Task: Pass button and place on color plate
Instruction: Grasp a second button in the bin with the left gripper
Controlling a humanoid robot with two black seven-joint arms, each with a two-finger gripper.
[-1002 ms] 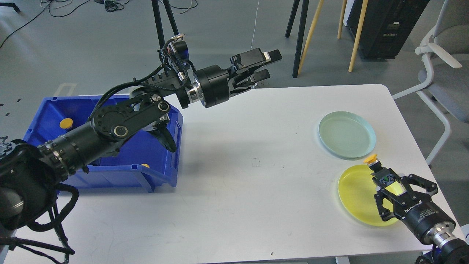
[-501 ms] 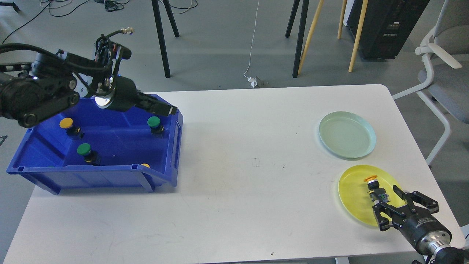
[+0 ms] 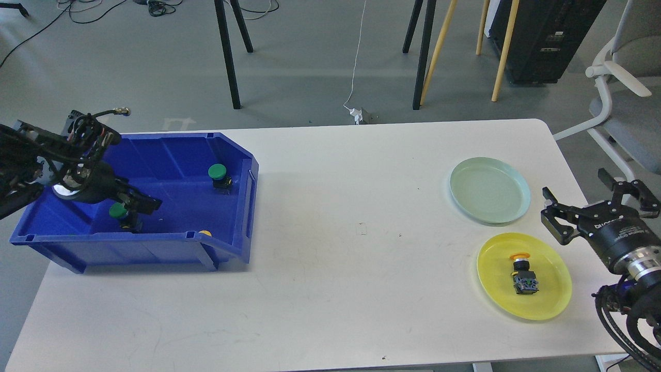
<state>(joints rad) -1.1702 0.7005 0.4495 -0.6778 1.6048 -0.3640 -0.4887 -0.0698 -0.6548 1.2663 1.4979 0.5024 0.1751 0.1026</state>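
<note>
A yellow-capped button (image 3: 522, 271) lies on its side on the yellow plate (image 3: 552, 299), free of any gripper. My right gripper (image 3: 594, 202) is open and empty, above and to the right of that plate, near the table's right edge. My left gripper (image 3: 138, 202) is down inside the blue bin (image 3: 155, 250), right at a green button (image 3: 118, 211) that it partly hides. Its fingers look dark and merged, so I cannot tell whether they are open. Another green button (image 3: 217, 173) stands at the bin's far right. A yellow cap (image 3: 205, 233) peeks over the front wall.
A pale green plate (image 3: 489, 190) sits empty behind the yellow plate. The white table (image 3: 335, 258) spans the view. Tripod and easel legs, a cable and an office chair (image 3: 627, 98) stand beyond the table.
My right gripper let go of the yellow button onto the yellow plate and pulled back up and right. My left arm swung from above the table down into the bin.
</note>
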